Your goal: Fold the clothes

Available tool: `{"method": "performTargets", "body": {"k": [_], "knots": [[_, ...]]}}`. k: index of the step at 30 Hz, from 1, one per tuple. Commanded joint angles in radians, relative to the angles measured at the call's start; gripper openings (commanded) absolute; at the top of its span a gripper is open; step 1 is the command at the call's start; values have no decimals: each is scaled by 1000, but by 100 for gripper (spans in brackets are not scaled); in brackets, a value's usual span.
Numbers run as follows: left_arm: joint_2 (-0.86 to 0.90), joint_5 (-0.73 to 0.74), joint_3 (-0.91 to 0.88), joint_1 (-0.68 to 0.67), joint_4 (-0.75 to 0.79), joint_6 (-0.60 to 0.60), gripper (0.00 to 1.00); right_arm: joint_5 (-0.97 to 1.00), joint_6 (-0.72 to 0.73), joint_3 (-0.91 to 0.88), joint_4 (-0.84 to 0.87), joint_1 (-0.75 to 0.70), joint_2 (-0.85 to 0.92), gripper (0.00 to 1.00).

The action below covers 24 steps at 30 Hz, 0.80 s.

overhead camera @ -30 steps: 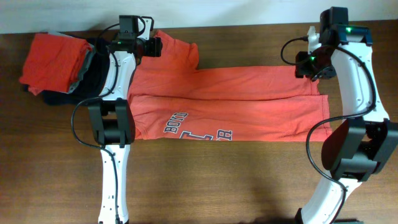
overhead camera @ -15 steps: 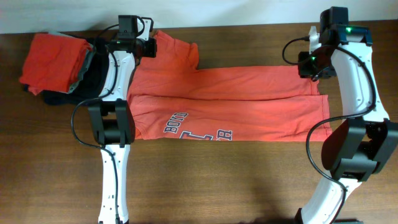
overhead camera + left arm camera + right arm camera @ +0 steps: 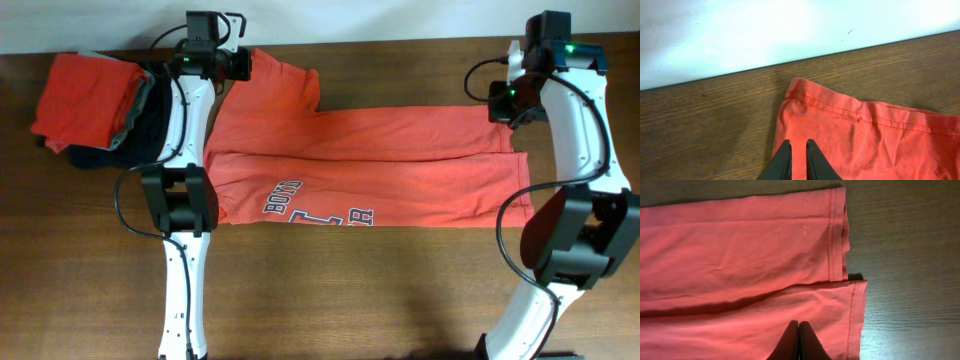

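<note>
An orange-red T-shirt (image 3: 380, 170) lies flat across the table, folded lengthwise, with navy-and-white lettering (image 3: 315, 208) near its front edge. My left gripper (image 3: 238, 63) hovers over the back corner of the shirt's sleeve (image 3: 860, 140). Its jaws are all but shut, with only a thin slit between them, and nothing is pinched (image 3: 796, 146). My right gripper (image 3: 500, 103) is above the shirt's bottom hem (image 3: 837, 235), shut with nothing between its fingers (image 3: 798, 324). The cloth below lies flat. A second orange-red shirt (image 3: 85, 95) sits folded at the far left.
The folded shirt rests on a pale grey garment (image 3: 140, 105) and a dark navy garment (image 3: 155, 135) at the table's back left. A white wall (image 3: 790, 35) runs along the table's back edge. Bare wood (image 3: 400, 290) fills the front of the table.
Both grippers have closed. The left has drawn back toward the wall and the right has shifted slightly right. The shirt has not moved.
</note>
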Motion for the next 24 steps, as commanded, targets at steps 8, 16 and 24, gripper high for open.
{"method": "performTargets", "body": {"k": [8, 16, 24], "knots": [[27, 11, 15, 0, 61, 6, 77, -65, 5, 8, 80, -11, 66, 9], [89, 12, 13, -18, 123, 6, 77, -68, 5, 8, 70, -11, 67, 9], [118, 11, 9, -41, 163, 13, 75, -68, 5, 8, 66, -11, 66, 9]]}}
